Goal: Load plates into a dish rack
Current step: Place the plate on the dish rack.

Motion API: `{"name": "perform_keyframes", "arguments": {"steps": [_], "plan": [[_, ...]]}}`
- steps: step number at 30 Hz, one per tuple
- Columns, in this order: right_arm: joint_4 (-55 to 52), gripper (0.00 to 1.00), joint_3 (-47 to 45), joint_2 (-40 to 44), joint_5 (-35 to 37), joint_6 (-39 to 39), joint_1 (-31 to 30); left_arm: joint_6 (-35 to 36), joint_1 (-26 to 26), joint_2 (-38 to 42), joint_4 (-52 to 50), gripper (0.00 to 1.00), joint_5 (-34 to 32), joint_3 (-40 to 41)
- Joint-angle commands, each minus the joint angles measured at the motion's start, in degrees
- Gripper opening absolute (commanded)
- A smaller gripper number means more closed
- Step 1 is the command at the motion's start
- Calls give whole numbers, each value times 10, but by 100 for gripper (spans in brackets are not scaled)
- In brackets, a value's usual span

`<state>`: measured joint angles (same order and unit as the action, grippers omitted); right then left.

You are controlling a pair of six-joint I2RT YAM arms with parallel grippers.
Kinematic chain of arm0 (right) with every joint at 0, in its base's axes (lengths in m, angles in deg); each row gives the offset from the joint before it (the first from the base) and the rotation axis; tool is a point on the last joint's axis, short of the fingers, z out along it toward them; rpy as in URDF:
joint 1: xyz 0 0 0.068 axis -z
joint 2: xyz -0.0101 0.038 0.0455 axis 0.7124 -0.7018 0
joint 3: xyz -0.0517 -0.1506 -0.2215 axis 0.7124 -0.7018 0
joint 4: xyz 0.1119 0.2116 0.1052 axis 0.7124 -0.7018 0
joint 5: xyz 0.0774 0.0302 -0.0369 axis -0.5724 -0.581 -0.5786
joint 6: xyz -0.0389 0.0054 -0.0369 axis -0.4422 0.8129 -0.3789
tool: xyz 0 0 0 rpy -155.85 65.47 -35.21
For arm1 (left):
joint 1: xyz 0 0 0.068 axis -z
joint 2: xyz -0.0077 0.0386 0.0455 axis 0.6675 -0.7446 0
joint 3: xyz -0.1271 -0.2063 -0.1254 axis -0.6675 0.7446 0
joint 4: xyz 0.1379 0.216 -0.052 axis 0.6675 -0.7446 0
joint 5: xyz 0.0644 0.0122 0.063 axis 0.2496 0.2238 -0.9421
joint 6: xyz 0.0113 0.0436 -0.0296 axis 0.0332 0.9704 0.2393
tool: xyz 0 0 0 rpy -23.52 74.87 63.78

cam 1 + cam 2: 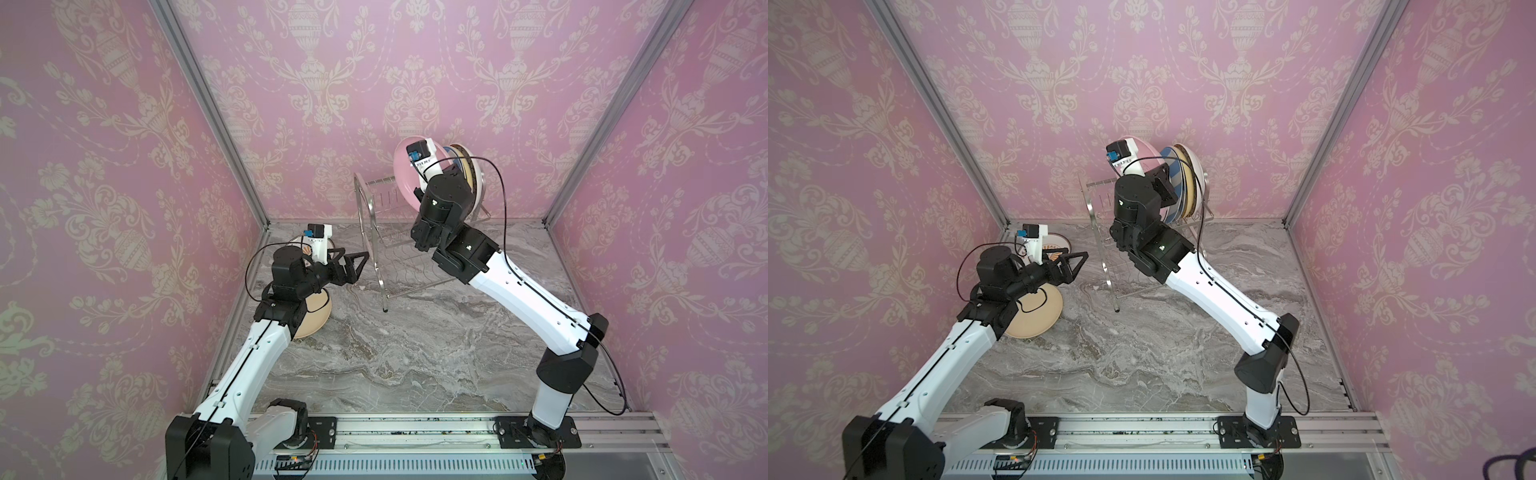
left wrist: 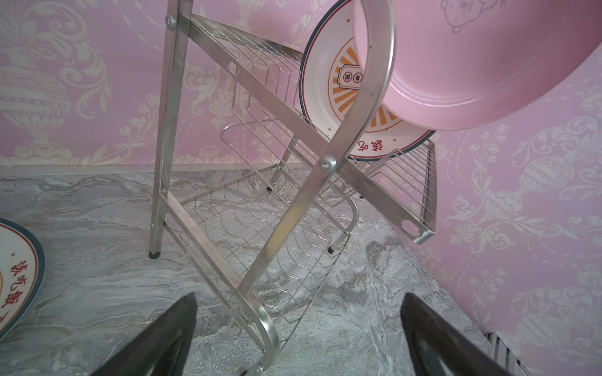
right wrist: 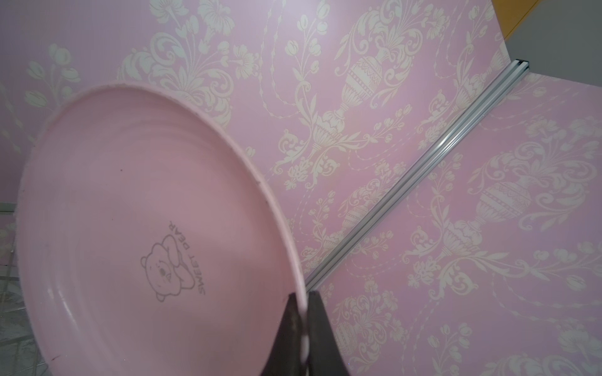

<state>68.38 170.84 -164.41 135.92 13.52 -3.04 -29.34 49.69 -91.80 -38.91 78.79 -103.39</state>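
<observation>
Right claw (image 3: 301,325) was pinched tight on the rim of the round pink plate (image 3: 146,211) with the little bear drawing, one finger on each face of the edge. That plate was up at the top tier of the shiny chrome wire dish rack (image 1: 374,232), standing on edge and leaning a bit. It was right next to the plates already parked upright on that tier: a blue-and-white striped plate (image 1: 1169,183), a tan-looking plate (image 1: 1187,187) and a white plate (image 1: 1200,174) at the end furthest from the pink one. From the left wrist view, a white plate with an orange sunburst (image 2: 325,97) sat in the upper slots just behind the pink one, and the rack's arched tube crossed in front of both. Couldn't match that one to the ones seen from above, tbh. Also couldn't tell if the pink plate's bottom edge was down in a slot or just over it. Left claw (image 1: 361,268) was spread wide, its fingers (image 2: 163,341) holding nothing, well above the grey marble tabletop (image 1: 415,353) just beside the rack's front frame and pointing at it. Further out from the rack on that side, a plain cream round plate (image 1: 318,316) lay flat under the left arm. A second sunburst plate (image 1: 1054,245) lay flat near it, closer to the back wall.
</observation>
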Motion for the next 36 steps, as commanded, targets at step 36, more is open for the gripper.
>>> {"name": "perform_keyframes", "arguments": {"steps": [36], "plan": [[78,0,265,-228,48,-232,36,5,8,-39,41,99,54,13]]}}
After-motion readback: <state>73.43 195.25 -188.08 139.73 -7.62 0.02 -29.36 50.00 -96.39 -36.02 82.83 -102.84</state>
